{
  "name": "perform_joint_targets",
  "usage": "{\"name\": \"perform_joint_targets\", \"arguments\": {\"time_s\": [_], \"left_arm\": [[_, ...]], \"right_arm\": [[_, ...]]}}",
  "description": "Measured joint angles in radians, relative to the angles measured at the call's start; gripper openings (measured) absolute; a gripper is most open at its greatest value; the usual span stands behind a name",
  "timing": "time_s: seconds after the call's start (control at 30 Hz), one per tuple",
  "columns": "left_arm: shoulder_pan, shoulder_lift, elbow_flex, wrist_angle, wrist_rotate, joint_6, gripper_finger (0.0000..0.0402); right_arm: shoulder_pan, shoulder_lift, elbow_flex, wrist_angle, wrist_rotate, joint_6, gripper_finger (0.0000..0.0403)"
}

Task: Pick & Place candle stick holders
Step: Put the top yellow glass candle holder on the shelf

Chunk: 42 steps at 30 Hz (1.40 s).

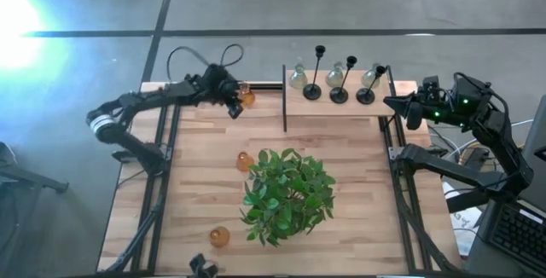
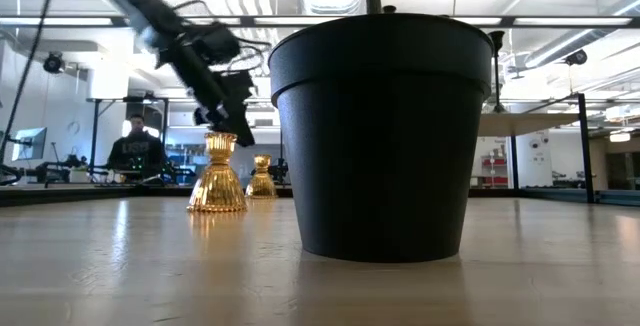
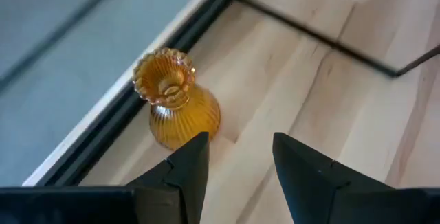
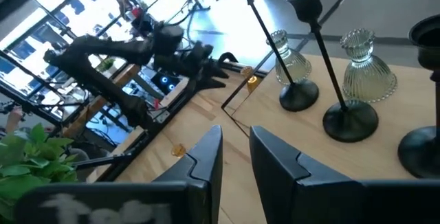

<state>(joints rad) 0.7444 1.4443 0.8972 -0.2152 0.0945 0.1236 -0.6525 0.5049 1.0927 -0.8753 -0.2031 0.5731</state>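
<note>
**Amber holder at the far left edge**

I see a ribbed amber holder (image 3: 177,100) with a fluted rim, upright by the table's far-left edge. My left gripper (image 3: 237,157) hovers beside it, jaws spread, empty. The plant pot (image 2: 380,136) hides much of the low view.

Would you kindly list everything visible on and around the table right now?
Amber glass holders: three; one at the far edge by the left gripper, one mid-table beside the plant, one near the front edge.
Clear glass holders: three, on the raised shelf.
Black stemmed holders: three, same shelf.
Shelf: one, light wood.
Plant: one, green, black pot.
Person: one, background.
Left gripper: open.
Right gripper: beside the shelf, empty.
</note>
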Motion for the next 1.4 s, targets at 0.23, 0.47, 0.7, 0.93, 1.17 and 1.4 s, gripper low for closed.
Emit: {"name": "perform_joint_targets", "arguments": {"time_s": [0.23, 0.47, 0.7, 0.93, 1.17, 1.4], "left_arm": [[-0.001, -0.068, -0.323, 0.605, -0.001, -0.022, 0.0165], [0.000, 0.035, -0.399, 0.772, -0.079, -0.047, 0.0165], [0.001, 0.143, -0.337, 0.812, -0.133, -0.050, 0.0165], [0.013, 0.262, -0.245, 0.810, -0.146, -0.048, 0.0165], [0.015, 0.328, -0.183, 0.812, -0.137, -0.057, 0.0165], [0.022, 0.321, -0.179, 0.884, -0.128, -0.123, 0.0165]], "right_arm": [[0.000, 0.000, 0.000, 0.040, 0.114, -0.087, 0.0075], [0.000, 0.008, -0.001, 0.109, 0.170, -0.189, 0.0077], [0.000, 0.010, 0.000, 0.108, 0.218, -0.189, 0.0065], [0.000, 0.010, -0.001, 0.107, 0.231, -0.188, 0.0068], [0.000, 0.010, -0.001, 0.106, 0.232, -0.181, 0.0075], [0.000, 0.010, -0.001, 0.106, 0.240, -0.184, 0.0065]]}}
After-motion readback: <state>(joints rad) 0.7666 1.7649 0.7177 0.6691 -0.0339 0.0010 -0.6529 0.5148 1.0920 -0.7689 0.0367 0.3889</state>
